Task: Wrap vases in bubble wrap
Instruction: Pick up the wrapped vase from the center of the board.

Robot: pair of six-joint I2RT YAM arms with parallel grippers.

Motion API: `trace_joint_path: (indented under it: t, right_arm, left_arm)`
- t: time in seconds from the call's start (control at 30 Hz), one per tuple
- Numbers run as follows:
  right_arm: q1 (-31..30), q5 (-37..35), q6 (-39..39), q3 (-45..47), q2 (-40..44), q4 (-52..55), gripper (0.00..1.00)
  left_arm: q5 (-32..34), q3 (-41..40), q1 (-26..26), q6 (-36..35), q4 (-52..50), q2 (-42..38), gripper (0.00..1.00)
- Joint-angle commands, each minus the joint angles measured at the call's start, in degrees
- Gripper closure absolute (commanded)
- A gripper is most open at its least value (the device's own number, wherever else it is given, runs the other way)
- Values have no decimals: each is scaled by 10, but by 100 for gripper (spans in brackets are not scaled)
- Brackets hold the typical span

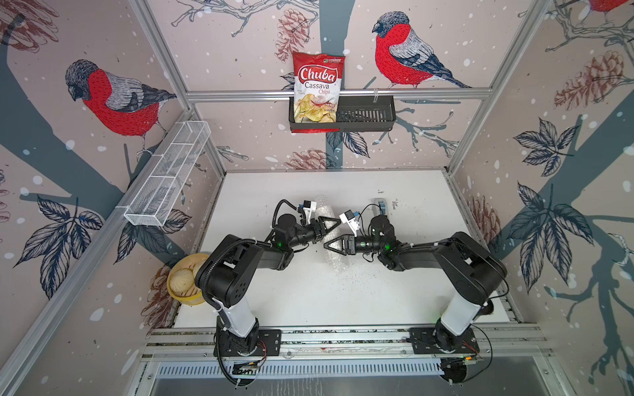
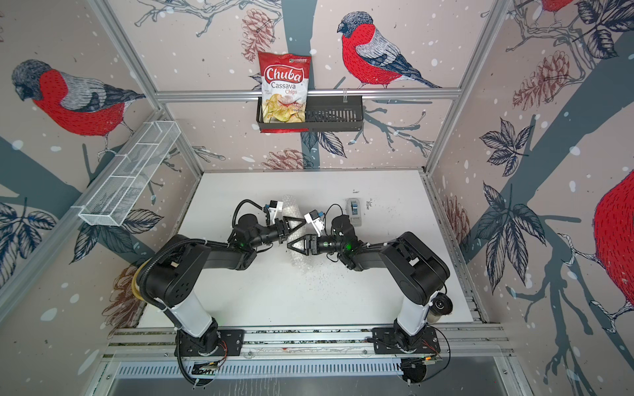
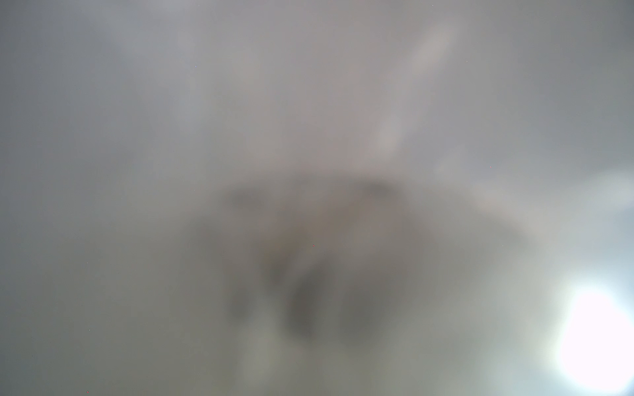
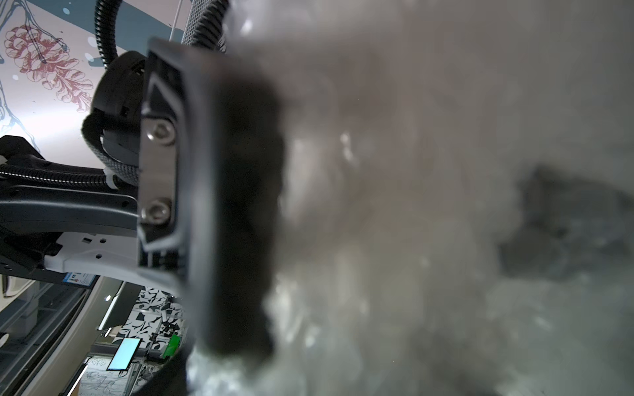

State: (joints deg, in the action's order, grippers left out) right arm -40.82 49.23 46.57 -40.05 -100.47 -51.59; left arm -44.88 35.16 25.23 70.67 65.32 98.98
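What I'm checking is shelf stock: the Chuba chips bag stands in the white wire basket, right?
Not quite. The Chuba chips bag stands in the black basket hung on the back wall's rail, not in the white wire basket on the side wall. Both top views show it.

- Flat white rectangular table (image 1: 308, 301) (image 2: 274, 301), matt top, seen in both top views.
- Fine black specks (image 1: 360, 276) lie scattered right of its middle.
- Clear, whitish bubble wrap (image 1: 338, 262) (image 2: 302, 262), rolled into a long bundle, lies near the middle, running far to near, slightly slanted.
- Small grey-blue plastic tape dispenser (image 1: 382, 205) (image 2: 354, 211) sits far right, apart from the bundle.
- Round yellow bamboo steamer (image 1: 183, 284) with pale buns sits at the near-left corner; on the top or beside it, unclear.
- Dark-topped round container (image 2: 439, 306) stands at the near-right edge, partly hidden.
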Motion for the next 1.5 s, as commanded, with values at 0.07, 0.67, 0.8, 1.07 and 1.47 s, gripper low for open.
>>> trace_joint_path:
  t: [0.07, 0.67, 0.8, 1.07, 1.47]
  right_arm:
    - [-5, -22, -21, -5, 10, 23, 38]
    - [-11, -195, -188, -42, 89, 328, 75]
    - [-16, -313, -224, -72, 91, 427, 76]
    - [-43, -438, -274, -98, 86, 490, 76]
    - [-37, -257, -281, -69, 96, 422, 76]
  left_arm:
    - [4, 2, 1, 12, 67, 0, 75]
    - [49, -6, -32, -39, -65, -29, 3]
    - [88, -15, -44, -77, -159, -55, 3]
    - [135, -5, 0, -105, -211, -54, 2]
    - [73, -20, 15, 19, 63, 70, 12]
